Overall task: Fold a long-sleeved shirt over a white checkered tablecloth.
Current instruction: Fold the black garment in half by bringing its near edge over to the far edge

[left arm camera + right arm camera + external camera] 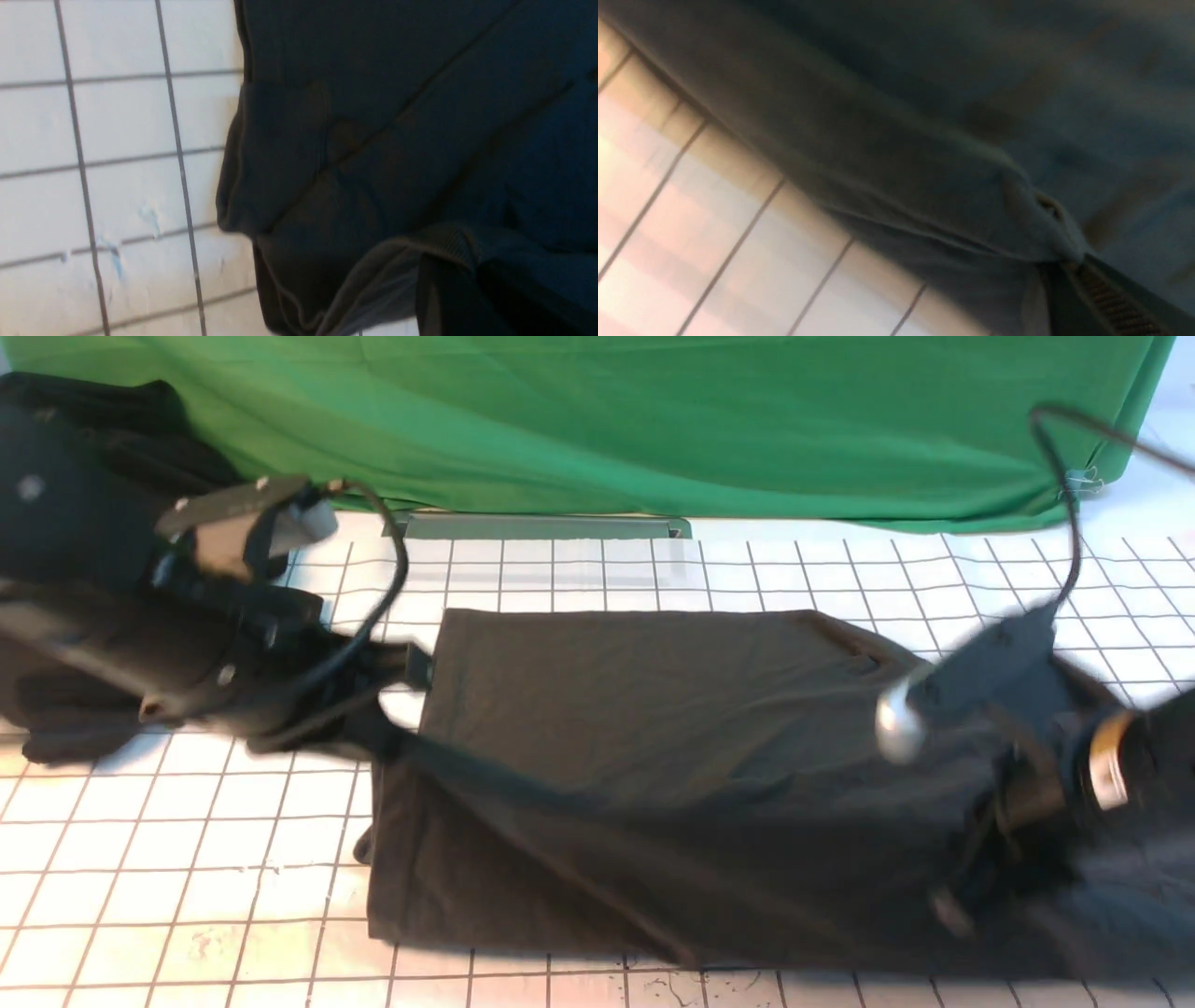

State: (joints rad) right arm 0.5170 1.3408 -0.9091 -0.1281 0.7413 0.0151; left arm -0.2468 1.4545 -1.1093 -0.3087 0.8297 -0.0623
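Dark long-sleeved shirt (653, 784) partly lifted off checkered tablecloth (187, 896), L hand (401, 686) & R hand (1064, 275) each w/ clenched grip on its fabric.

The long-sleeved shirt (672, 756) is soft dark cloth, dull and not shiny, with small wrinkles. Its cuff (448, 238) has tiny knit ridges. The white checkered tablecloth (168, 859) looks smooth and a bit shiny, with scratchy scuff marks near the front. The green cloth (653, 420) at the back is dull and creased. A round knob (898, 726) on the right arm (1008, 663) is shiny silver metal.
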